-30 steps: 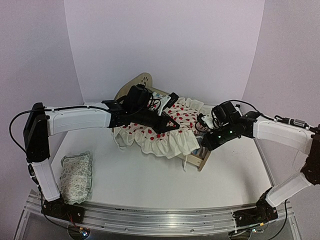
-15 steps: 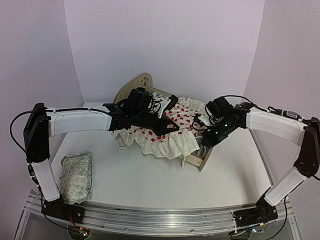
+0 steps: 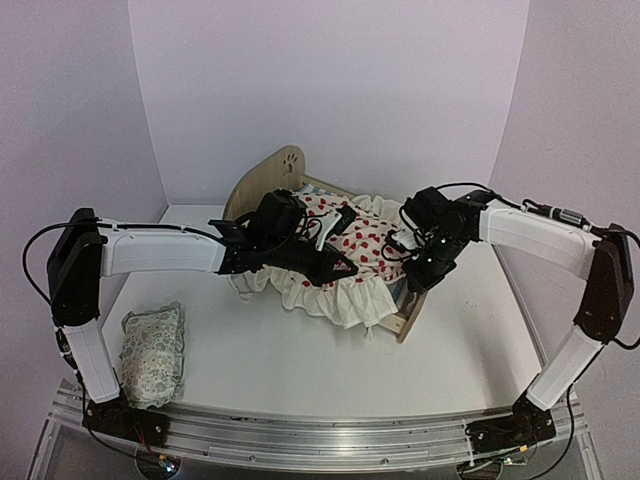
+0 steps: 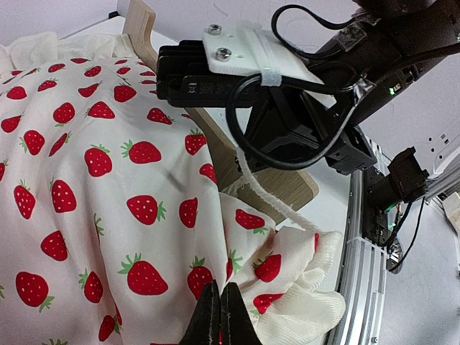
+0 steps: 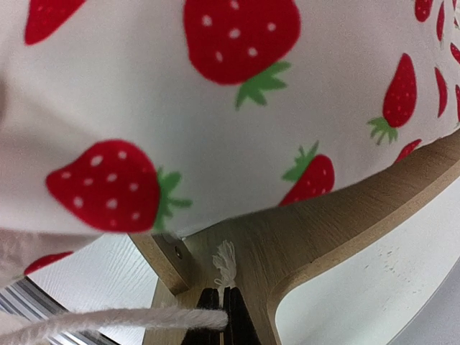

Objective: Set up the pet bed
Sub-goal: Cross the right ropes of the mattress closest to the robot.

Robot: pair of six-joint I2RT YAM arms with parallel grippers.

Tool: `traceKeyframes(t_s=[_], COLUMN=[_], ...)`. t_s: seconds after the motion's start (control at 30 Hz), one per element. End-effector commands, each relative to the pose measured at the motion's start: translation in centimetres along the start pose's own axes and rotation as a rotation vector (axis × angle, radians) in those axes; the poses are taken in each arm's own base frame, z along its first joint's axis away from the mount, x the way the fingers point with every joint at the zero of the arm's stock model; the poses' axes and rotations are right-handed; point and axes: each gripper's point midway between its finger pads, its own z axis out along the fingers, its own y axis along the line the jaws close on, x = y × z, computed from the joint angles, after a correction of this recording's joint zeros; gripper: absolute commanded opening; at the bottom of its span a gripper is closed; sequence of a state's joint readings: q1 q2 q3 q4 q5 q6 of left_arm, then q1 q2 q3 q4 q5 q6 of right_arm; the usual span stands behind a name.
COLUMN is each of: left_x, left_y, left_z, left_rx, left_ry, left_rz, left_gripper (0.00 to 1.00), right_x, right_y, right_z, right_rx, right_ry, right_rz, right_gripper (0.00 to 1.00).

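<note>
Top external view: pet bed (image 3: pixel 258 185) at far middle of bench (image 3: pixel 300 370), draped with strawberry blanket (image 3: pixel 335 295). Left pincer (image 4: pixel 220 309) pinching blanket fabric; right pincer (image 5: pixel 223 316) clamped on white cord (image 5: pixel 108 320) beside footboard (image 5: pixel 323 237), probably for tugging the cover square.

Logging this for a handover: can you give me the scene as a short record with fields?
pet bed: back centre of table, under blanket
blanket: strawberry print, draped over pet bed
pillow: on table, near left, apart from bed
left gripper: shut on blanket
right gripper: shut on white cord, beside footboard
</note>
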State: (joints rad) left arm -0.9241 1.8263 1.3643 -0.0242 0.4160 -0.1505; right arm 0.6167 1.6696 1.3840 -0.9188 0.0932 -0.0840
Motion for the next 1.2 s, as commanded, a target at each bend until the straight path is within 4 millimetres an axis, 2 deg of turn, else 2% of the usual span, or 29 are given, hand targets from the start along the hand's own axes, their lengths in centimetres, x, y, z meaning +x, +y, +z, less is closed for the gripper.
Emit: traceKeyframes(t_s=[0.0,0.13,0.23,0.37,0.6,0.77,0.97,1.17], left_x=[-3.4,-3.8,-4.0,-3.3,-2.7,-2.0,-1.1,0.2], left_y=[-1.6,-1.6,-1.6,-1.4,-1.7,-1.9,-1.4,-1.2], left_z=[-2.1,-2.1,-1.9,-1.5,-0.8,0.2,1.8,4.1], left_rx=[0.014,0.011,0.012,0.012,0.042,0.057,0.049,0.055], left_ry=[-0.095,-0.099,-0.101,-0.072,-0.048,-0.017,0.014,0.059], left_rz=[0.049,0.059,0.065,0.058,0.057,0.062,0.053,0.020], left_gripper=[0.00,0.00,0.00,0.00,0.00,0.00,0.00,0.01], right_x=[0.8,0.2,0.0,0.4,-0.3,-0.7,0.8,3.0], right_y=[-0.1,-0.1,-0.4,-0.5,-0.6,-0.8,-0.7,-1.2], right_z=[0.8,1.3,1.0,0.1,-2.2,-4.6,-7.7,-8.8], right_rx=[0.001,-0.002,0.013,0.024,0.026,0.032,0.023,0.049], right_ry=[0.088,0.091,0.082,0.069,0.014,-0.032,-0.097,-0.128], right_rz=[0.019,0.023,0.019,0.014,0.034,0.035,0.081,0.194], right_gripper=[0.00,0.08,0.24,0.37,0.45,0.50,0.52,0.53])
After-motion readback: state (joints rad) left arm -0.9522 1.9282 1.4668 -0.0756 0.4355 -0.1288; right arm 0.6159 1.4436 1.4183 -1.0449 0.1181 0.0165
